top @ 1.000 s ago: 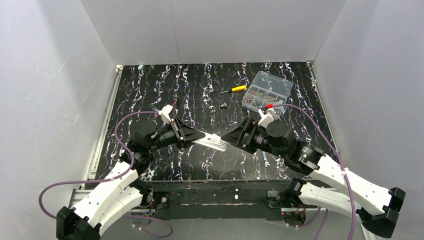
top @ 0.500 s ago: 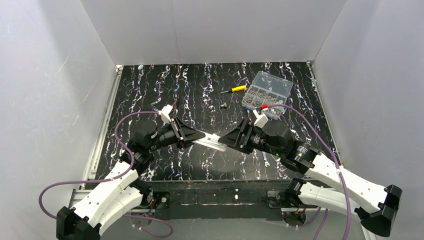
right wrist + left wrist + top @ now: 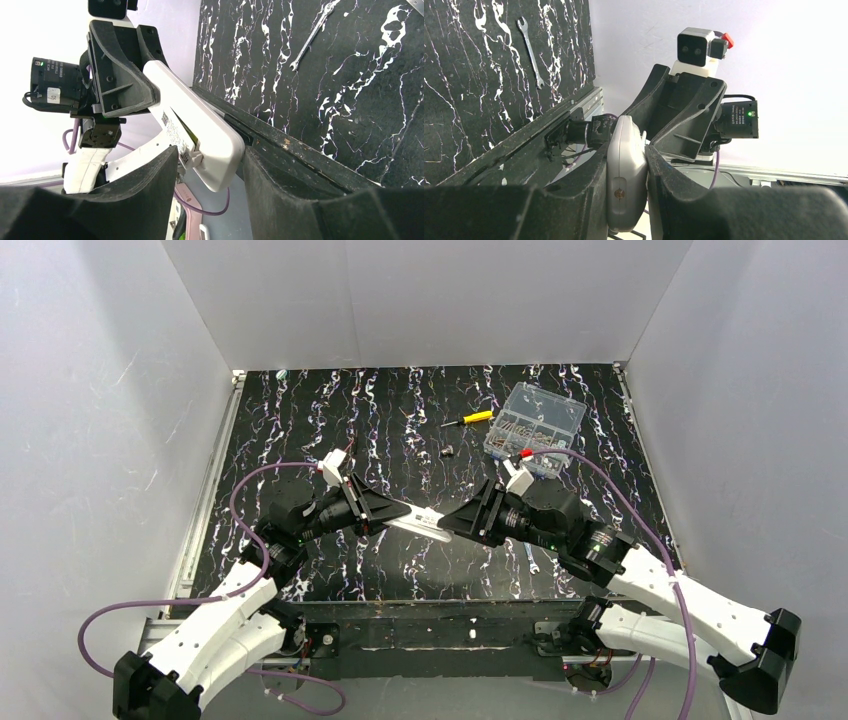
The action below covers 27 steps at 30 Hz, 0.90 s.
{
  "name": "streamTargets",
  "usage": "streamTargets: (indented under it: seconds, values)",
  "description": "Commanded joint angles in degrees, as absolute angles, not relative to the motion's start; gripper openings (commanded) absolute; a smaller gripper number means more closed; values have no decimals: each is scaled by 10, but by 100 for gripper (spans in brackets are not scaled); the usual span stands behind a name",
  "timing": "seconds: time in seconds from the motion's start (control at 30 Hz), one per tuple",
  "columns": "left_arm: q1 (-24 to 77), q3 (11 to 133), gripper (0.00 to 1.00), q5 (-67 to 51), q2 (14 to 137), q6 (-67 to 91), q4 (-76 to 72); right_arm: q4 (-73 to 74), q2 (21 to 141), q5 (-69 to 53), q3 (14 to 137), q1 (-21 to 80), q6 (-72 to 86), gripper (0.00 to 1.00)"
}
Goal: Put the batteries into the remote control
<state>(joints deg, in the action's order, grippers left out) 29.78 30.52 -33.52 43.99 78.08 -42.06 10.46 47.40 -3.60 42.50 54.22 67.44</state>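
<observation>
Left gripper (image 3: pixel 383 510) is clamped on one end of the remote control (image 3: pixel 424 524), holding it clear of the black marbled table (image 3: pixel 400 410) with the long axis pointing at the right arm. Right gripper (image 3: pixel 450 524) straddles the remote's free end, one finger on each side. Can't tell whether its pads actually touch it.

Smooth white, matt black
White rectangular plastic remote control (image 3: pixel 200 130) looks smooth, slightly glossy; fingers (image 3: pixel 125 200) of the right pincer (image 3: pixel 209 160) flanking it are matt black plastic.
</observation>
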Motion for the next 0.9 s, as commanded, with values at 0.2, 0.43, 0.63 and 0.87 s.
streamTargets:
  seconds: [0.2, 0.43, 0.63, 0.87]
  values:
    - [298, 329, 0, -359, 435, 781, -462, 65, 481, -54, 424, 541, 672, 46]
    - [298, 327, 0, -359, 436, 782, -464, 58, 477, -55, 416, 541, 674, 37]
    - [298, 329, 0, -354, 436, 782, -467, 57, 461, -42, 409, 540, 672, 75]
    - [298, 339, 0, -347, 455, 789, -501, -45, 436, -42, 357, 530, 708, 80]
